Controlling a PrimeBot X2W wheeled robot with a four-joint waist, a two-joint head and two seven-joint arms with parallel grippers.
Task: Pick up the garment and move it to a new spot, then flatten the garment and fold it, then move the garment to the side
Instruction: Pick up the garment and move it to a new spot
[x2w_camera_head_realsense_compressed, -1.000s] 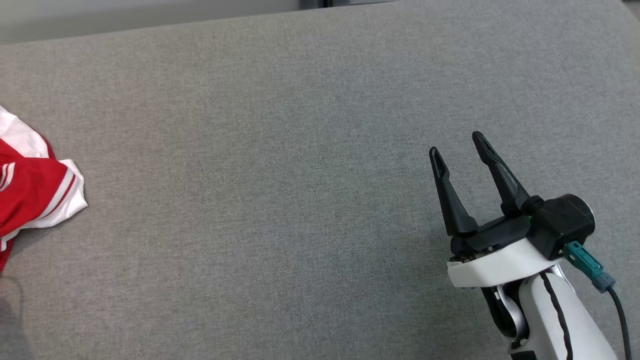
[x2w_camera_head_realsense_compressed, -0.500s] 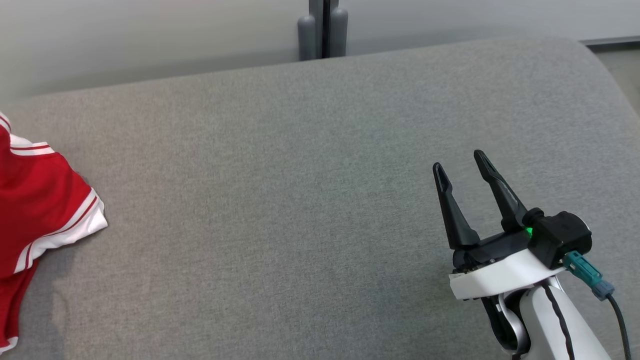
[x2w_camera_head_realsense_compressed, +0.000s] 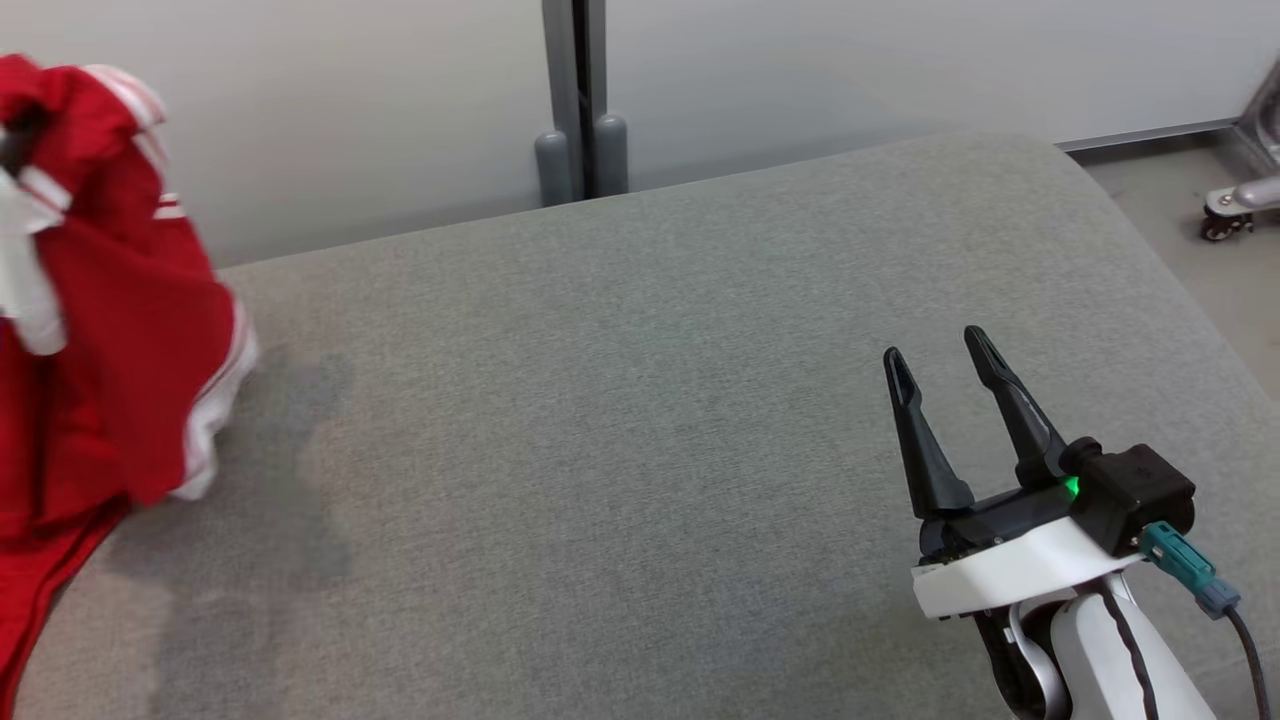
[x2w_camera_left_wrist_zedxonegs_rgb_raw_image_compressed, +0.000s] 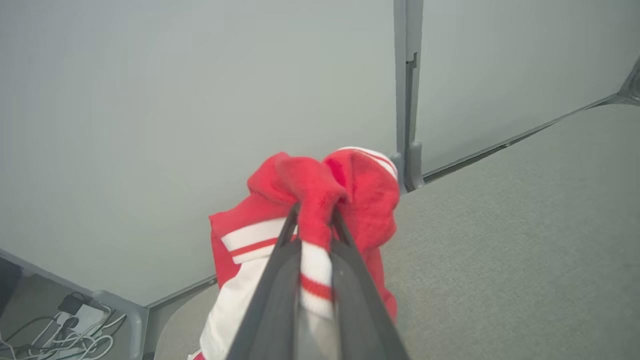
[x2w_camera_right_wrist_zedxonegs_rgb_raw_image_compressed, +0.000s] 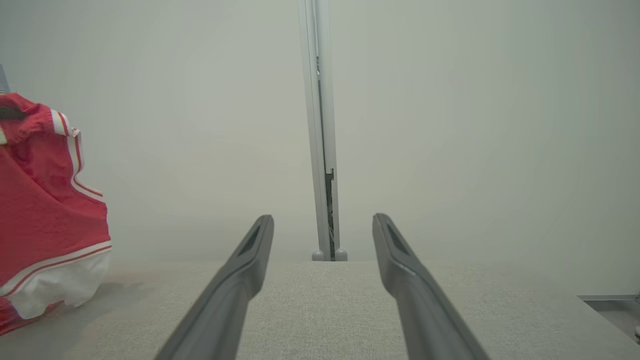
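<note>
The garment (x2w_camera_head_realsense_compressed: 110, 330) is red with white stripes and trim. It hangs bunched at the far left of the head view, its lower part trailing on the grey surface (x2w_camera_head_realsense_compressed: 620, 400). In the left wrist view my left gripper (x2w_camera_left_wrist_zedxonegs_rgb_raw_image_compressed: 315, 220) is shut on a red fold of the garment (x2w_camera_left_wrist_zedxonegs_rgb_raw_image_compressed: 310, 190), with cloth draped down behind the fingers. My right gripper (x2w_camera_head_realsense_compressed: 940, 355) stands open at the lower right of the head view, nothing between its fingers. The right wrist view shows the garment (x2w_camera_right_wrist_zedxonegs_rgb_raw_image_compressed: 45, 210) hanging at the left, well apart from the right gripper (x2w_camera_right_wrist_zedxonegs_rgb_raw_image_compressed: 322, 222).
A pale wall with a grey vertical post (x2w_camera_head_realsense_compressed: 575, 100) runs behind the cushioned surface. Floor and a caster wheel (x2w_camera_head_realsense_compressed: 1225, 215) lie past the surface's right edge. Cables (x2w_camera_left_wrist_zedxonegs_rgb_raw_image_compressed: 60, 335) lie on the floor at the lower left of the left wrist view.
The garment has been lifted from lying flat at the left edge and now hangs up high. The head camera has tilted up, bringing the wall and post into sight. The right gripper stays open.
</note>
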